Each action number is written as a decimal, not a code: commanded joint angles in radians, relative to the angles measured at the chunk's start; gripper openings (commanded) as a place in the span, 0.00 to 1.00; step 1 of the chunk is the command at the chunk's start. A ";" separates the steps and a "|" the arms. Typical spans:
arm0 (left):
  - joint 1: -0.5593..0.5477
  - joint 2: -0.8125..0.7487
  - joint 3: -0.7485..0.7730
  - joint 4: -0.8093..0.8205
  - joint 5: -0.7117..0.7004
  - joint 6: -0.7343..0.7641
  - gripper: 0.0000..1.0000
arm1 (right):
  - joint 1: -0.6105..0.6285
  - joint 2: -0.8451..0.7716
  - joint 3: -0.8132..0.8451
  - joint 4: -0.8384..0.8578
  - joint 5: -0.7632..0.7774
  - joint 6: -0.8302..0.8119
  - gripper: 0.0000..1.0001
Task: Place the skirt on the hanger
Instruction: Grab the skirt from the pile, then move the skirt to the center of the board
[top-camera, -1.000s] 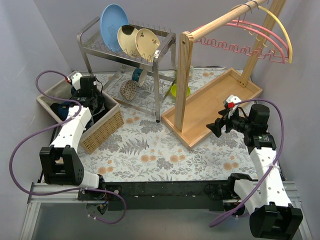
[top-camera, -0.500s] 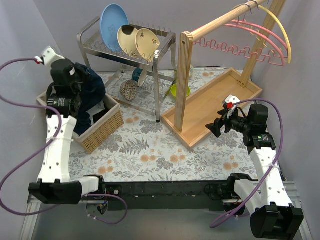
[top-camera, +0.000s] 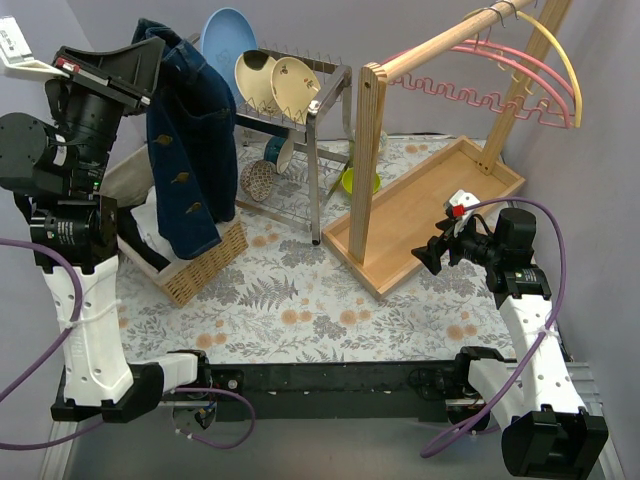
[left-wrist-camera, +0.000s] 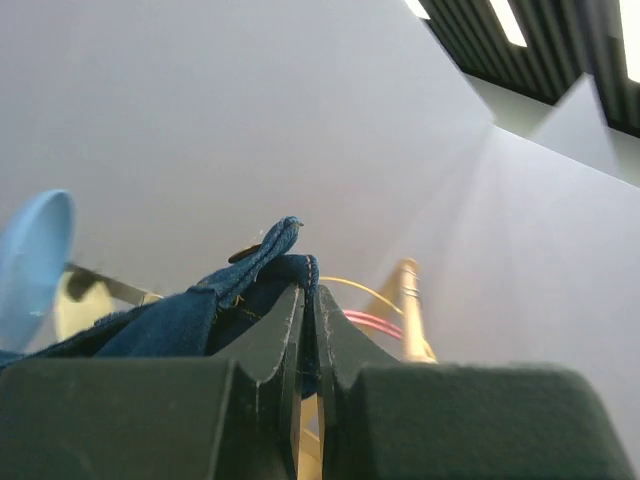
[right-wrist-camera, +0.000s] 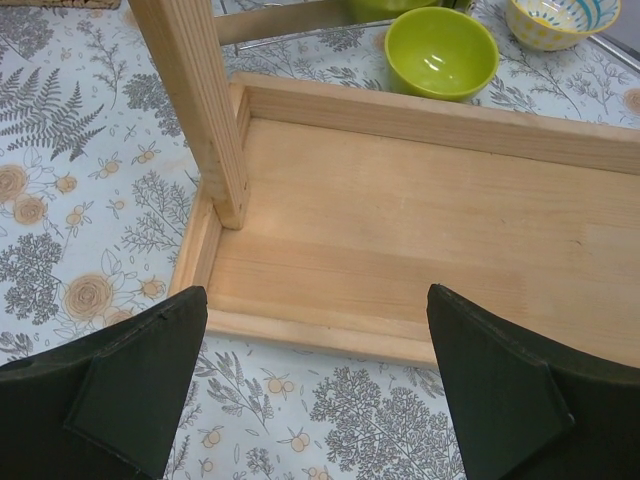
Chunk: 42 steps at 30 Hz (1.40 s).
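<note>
While the L gripper (top-camera: 148, 52) is clenched on the top edge of the skirt (top-camera: 190, 150), the dark denim hangs full length from it, high over the basket (top-camera: 205, 265) at the L side of the surface (top-camera: 300, 300). Hem sits near the basket's rim; can't tell if it touches. The rack (top-camera: 300, 110) w/ plates is just behind and R of the skirt. In the L wrist view the jaws are pressed together w/ a fold of fabric pinched between.

The skirt is well apart from the hangers (top-camera: 520, 75), which hang on the rail (top-camera: 440, 45) at far R.

R gripper (top-camera: 428, 256) is spread wide, holding nothing, above the near edge of the tray (top-camera: 430, 210). R wrist view shows the post (right-wrist-camera: 195, 100) standing in the tray's corner and a green bowl (right-wrist-camera: 443, 52) just beyond the tray.
</note>
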 joint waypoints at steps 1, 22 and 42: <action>0.000 -0.009 -0.013 0.162 0.278 -0.148 0.00 | 0.005 -0.015 0.015 0.004 0.015 -0.017 0.98; -0.270 -0.198 -0.834 0.283 0.694 -0.147 0.00 | 0.005 -0.002 0.006 -0.004 0.021 -0.046 0.98; -0.407 -0.506 -1.462 -0.440 0.372 -0.002 0.00 | 0.273 0.063 0.029 -0.413 -0.329 -0.653 0.98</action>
